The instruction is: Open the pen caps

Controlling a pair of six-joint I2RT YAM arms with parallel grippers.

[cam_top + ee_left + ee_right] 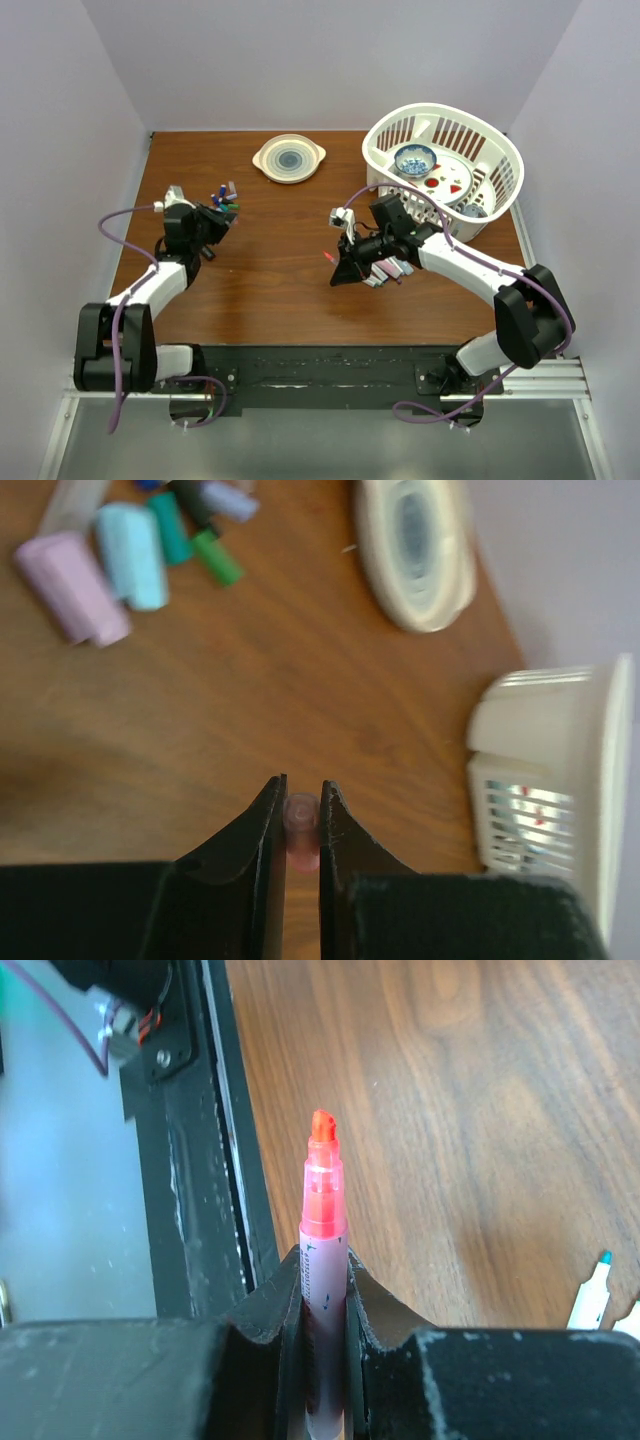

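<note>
Left gripper (300, 790) is almost closed, pinching a pink cap (302, 835) between its two black fingers, with the cap seen end-on. From the top view, the left gripper (213, 222) is on the left side of the table (270, 290), just near of the pile of loose caps (225, 195).

In the left wrist view the pile lies on the wood:
- lilac cap (70, 600) and light blue cap (132, 555) are side by side and touching
- teal cap (170, 528) and green cap (217, 558) are just right of them
- black cap (190, 500) and purple cap (230, 500) are behind those, partly cut off by the frame edge

All of them lie on their sides.

Right gripper (323, 1257) is clamped tight on the barrel of a pink marker (323, 1195). The marker has no cap on, and its bare orange-red tip (322, 1125) sticks out past the fingertips. From the top view, the right gripper (342, 262) is mid-table with the tip pointing left. The two grippers are well apart.

A bunch of pens (392, 270) lies on the table, partly under the right arm; their colours are hard to tell from above. The right wrist view catches one pen with a bare teal tip (595, 1290) at the right edge.

A cream plate (289, 158) sits at the far middle. A white basket (470, 130) at the far right holds a blue-patterned bowl (414, 158) and a white dish with red marks (455, 185).
</note>
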